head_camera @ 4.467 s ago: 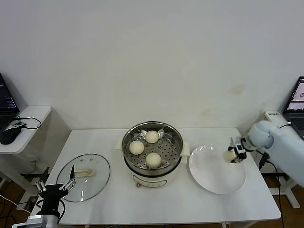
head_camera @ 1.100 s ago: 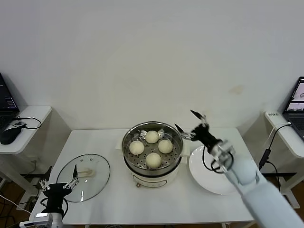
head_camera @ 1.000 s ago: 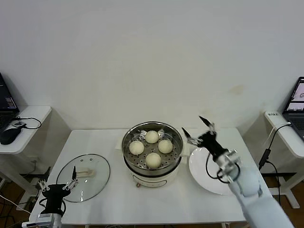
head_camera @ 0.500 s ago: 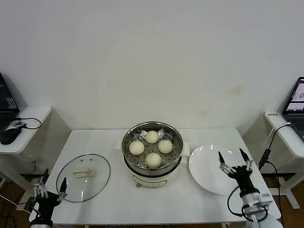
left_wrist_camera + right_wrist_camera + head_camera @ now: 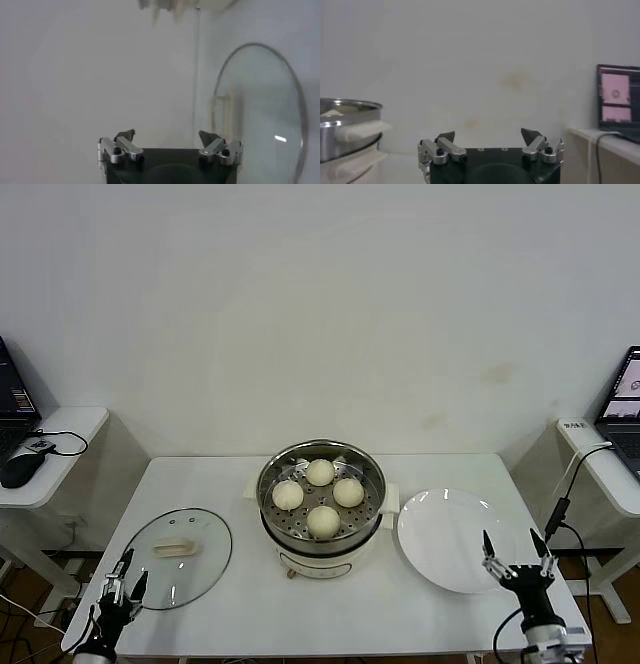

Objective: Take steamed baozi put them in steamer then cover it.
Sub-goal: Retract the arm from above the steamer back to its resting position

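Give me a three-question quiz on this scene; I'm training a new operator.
1. How many baozi lie in the steamer?
2. True or false: the cover sits on the steamer.
3. The plate holds: A) one bun B) nothing C) the cover.

Key: 1. Four. 2. False; it lies on the table on the robot's left, near the open left gripper. 3. B; the open right gripper is by its near edge.

Both tools [image 5: 124, 585] [image 5: 516, 550] raised, agape.
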You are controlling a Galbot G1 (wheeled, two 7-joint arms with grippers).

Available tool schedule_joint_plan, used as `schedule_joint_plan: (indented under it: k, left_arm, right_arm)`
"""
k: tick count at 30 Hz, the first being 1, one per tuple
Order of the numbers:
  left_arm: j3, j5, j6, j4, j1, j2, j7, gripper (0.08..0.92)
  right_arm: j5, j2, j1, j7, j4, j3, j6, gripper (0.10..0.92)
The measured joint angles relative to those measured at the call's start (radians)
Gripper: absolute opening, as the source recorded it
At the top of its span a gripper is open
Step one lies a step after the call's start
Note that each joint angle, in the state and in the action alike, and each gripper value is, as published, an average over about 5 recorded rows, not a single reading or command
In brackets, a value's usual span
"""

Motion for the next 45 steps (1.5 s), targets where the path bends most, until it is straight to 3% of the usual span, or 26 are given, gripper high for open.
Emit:
schedule_joint_plan:
  k: [16, 45]
  left_arm:
    - [0.087, 0.044, 0.003, 0.142, -0.16, 0.051, 0.015, 0.823]
    - [0.211, 0.034, 0.008, 0.36, -0.399, 0.074, 0.025, 0.809]
  right_arm:
    - [-0.022, 0.043, -0.054, -0.001, 0.011, 0.036, 0.023, 0.823]
    - [-0.032, 0.064, -0.04, -0.005, -0.038, 0.073, 0.032, 0.823]
